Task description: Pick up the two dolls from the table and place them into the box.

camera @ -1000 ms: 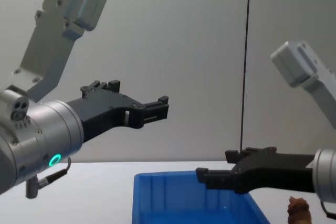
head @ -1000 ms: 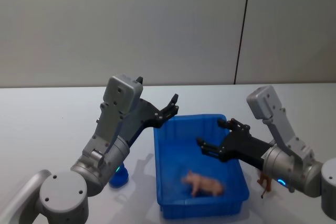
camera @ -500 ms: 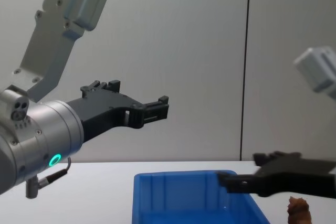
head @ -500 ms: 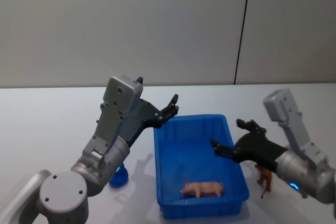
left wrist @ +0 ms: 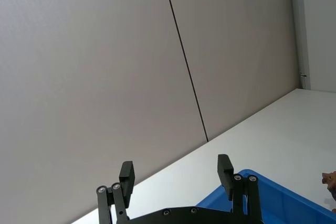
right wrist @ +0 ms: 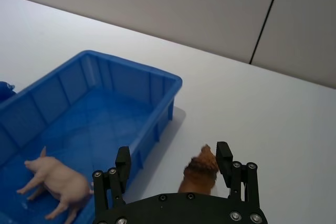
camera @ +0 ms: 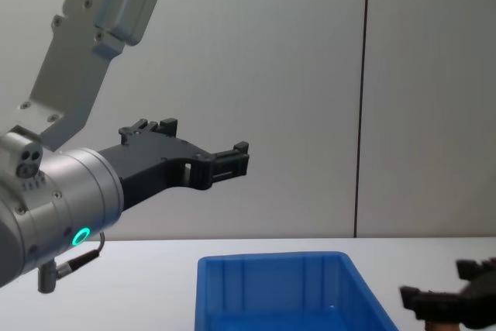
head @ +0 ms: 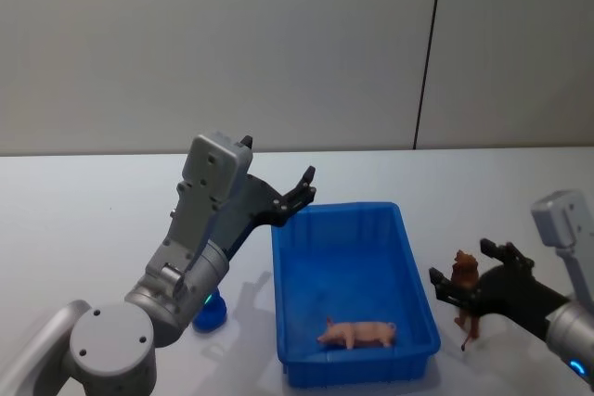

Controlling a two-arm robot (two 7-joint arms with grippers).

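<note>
White desk (head: 83, 220), grey panelled wall behind. Right pincer (right wrist: 174, 153) low near desk's right edge, spread wide, fingers flanking brown doll (head: 462, 271), which stands just beside box (head: 276, 275). Pink pig doll (head: 357, 332) lies inside box, near end. Left pincer (head: 304, 186) released, high over box's far left corner.

A: What's behind it all?
B: Just a plain grey matte wall (head: 213, 44) made of flat panels, split by one thin dark vertical seam (head: 428, 53). Left wrist view catches a white upright frame strip (left wrist: 297, 30) at the wall's far end. Flat, even lighting.
</note>
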